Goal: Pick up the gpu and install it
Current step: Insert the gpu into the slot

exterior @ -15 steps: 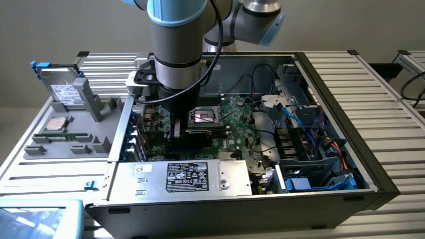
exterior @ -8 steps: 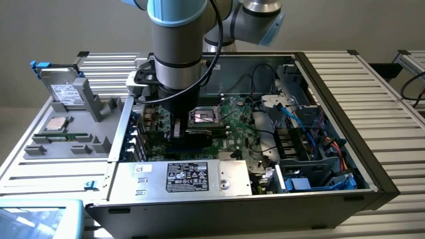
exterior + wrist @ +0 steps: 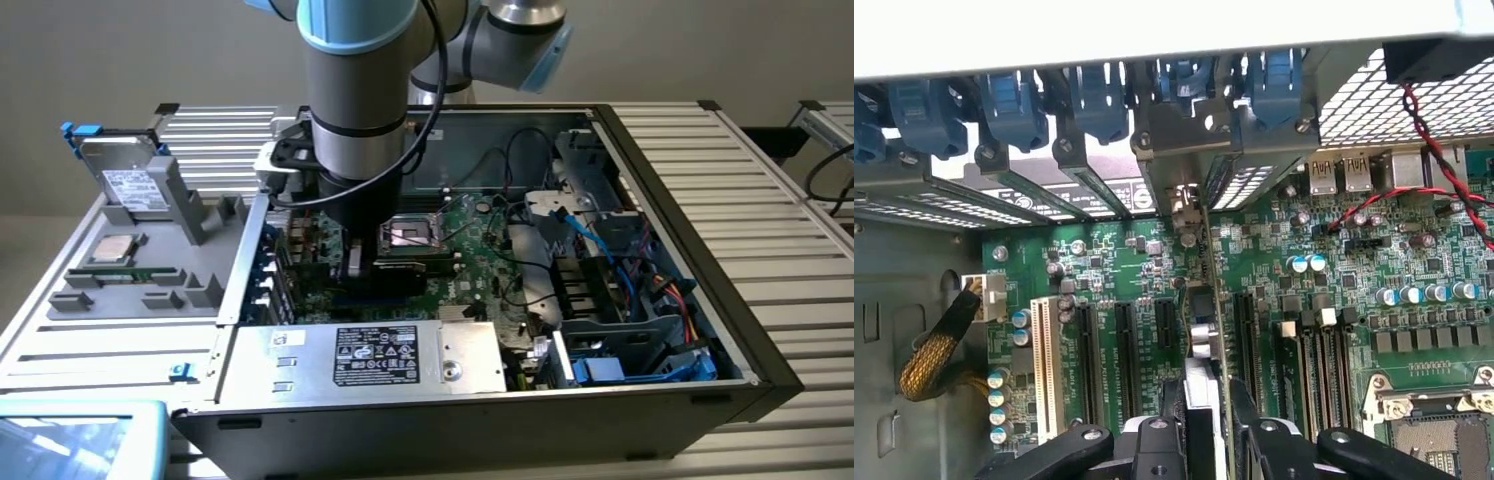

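The gpu (image 3: 1201,340) stands on edge between my fingers, seen from above as a thin line running toward the case's rear bracket openings (image 3: 1184,195). My gripper (image 3: 1204,425) is shut on it, low over the green motherboard (image 3: 1124,260), with black expansion slots (image 3: 1124,355) close on either side. I cannot tell whether the card sits down in a slot. In the exterior view the gripper (image 3: 354,268) reaches down into the open computer case (image 3: 747,330), just to the exterior view's left of the CPU socket (image 3: 411,236).
Blue latches (image 3: 1014,105) line the case's rear wall. Red and black wires (image 3: 1424,130) cross near the ports. A braided cable (image 3: 939,350) plugs into the board's edge. A grey tray (image 3: 200,295) outside the case holds a hard drive (image 3: 134,185). The power supply (image 3: 387,355) fills the near corner.
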`<state>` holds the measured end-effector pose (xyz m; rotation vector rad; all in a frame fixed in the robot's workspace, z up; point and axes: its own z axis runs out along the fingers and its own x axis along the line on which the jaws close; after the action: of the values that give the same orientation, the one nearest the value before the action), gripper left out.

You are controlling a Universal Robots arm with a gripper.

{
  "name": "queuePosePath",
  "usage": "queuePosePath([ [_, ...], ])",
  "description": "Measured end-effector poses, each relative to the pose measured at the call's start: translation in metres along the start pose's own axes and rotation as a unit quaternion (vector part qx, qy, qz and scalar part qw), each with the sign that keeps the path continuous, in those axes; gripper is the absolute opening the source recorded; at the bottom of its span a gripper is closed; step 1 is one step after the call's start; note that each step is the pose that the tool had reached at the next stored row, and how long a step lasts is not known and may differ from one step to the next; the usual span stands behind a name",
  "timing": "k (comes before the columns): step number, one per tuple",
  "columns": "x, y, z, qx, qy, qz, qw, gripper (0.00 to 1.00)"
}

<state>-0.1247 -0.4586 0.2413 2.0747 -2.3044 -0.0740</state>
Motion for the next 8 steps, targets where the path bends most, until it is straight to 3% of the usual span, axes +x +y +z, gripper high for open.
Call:
queuePosePath([
  [8, -0.0002, -0.0022, 0.0000, 0.0000, 0.0000, -0.001, 1.0000, 0.29],
])
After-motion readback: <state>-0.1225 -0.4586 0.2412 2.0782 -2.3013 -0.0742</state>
